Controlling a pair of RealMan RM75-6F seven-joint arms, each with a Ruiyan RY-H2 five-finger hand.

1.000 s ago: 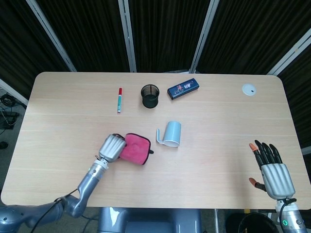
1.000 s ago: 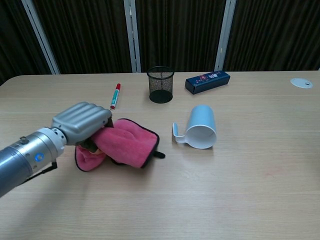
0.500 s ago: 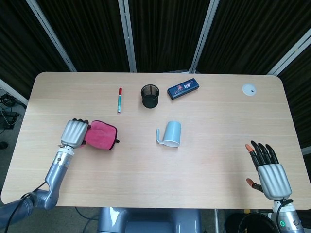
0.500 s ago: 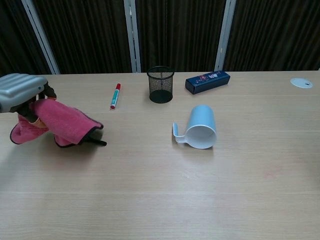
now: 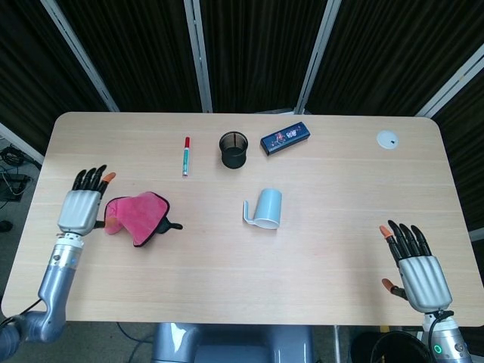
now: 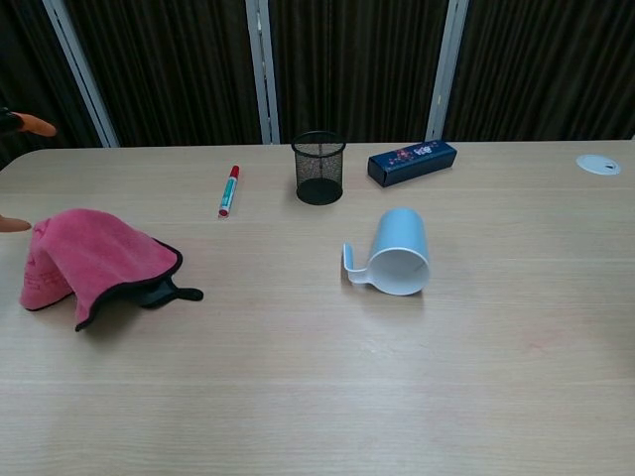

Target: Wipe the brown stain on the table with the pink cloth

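The pink cloth (image 5: 136,215) (image 6: 94,260) lies crumpled on the left part of the table, dark trim showing at its right edge. My left hand (image 5: 82,204) is just left of it, fingers spread and holding nothing, with the thumb tip near the cloth's left edge. In the chest view only orange fingertips (image 6: 25,124) of that hand show at the left border. A faint reddish-brown smudge (image 6: 541,342) marks the table at front right. My right hand (image 5: 414,261) hovers open near the front right edge, far from the cloth.
A light blue mug (image 5: 266,208) (image 6: 402,256) lies on its side mid-table. Behind it stand a black mesh cup (image 5: 234,149), a red marker (image 5: 185,155) and a dark blue box (image 5: 285,138). A white disc (image 5: 387,139) sits at the back right.
My left hand dragged the cloth leftward across the table, then let go and spread its fingers. The cloth now lies loose. The right hand drifted slightly to the left.
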